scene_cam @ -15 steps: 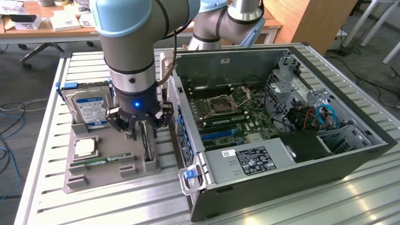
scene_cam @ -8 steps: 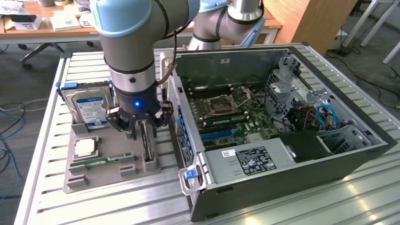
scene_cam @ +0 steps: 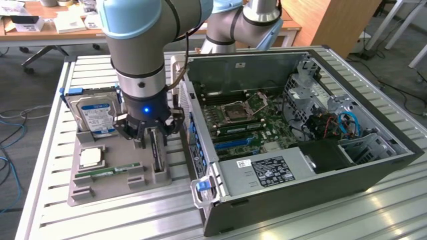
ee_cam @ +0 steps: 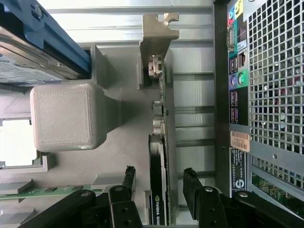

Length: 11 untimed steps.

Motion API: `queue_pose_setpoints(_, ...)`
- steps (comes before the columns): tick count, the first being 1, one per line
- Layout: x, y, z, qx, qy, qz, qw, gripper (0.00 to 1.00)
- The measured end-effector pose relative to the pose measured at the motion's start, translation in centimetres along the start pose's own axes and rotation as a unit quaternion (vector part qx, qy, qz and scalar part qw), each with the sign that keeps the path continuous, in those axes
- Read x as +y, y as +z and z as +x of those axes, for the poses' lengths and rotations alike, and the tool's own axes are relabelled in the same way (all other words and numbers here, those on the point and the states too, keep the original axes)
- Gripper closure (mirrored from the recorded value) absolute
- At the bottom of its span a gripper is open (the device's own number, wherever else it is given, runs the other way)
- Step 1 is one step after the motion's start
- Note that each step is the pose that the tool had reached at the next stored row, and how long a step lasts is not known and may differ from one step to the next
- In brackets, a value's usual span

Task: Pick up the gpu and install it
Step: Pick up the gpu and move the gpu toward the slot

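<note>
GPU [ee_cam: 158,156] standing on edge in the grey holder [ee_cam: 118,109] on the worktop [scene_cam: 100,220], beside the computer case [ee_cam: 275,95]. Fingers [ee_cam: 128,176] spread wide, straddling the card, clear of both faces. Edge lettering reads "NVIDIA QUAD".

A lab-like office is indicated by the cluttered desk [scene_cam: 50,33] at upper left and the aluminium-profile table [scene_cam: 320,215].

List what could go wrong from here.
1. Open gripper straddles the graphics card, standing on edge; uneven closing could tip it sideways.
2. The computer case stands close beside it; the near finger could clip it.
3. The card sits in a grey holder and might bind.
</note>
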<state>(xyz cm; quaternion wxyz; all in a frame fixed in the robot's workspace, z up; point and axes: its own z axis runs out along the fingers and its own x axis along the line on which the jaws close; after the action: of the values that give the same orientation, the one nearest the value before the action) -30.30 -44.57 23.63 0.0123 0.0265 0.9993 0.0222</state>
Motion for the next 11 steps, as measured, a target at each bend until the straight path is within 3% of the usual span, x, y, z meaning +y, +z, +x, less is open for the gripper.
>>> queue_pose_setpoints(11, 0.3, 0.24, 0.14, 0.0003, -0.006, -0.0001, 1.0, 0.47)
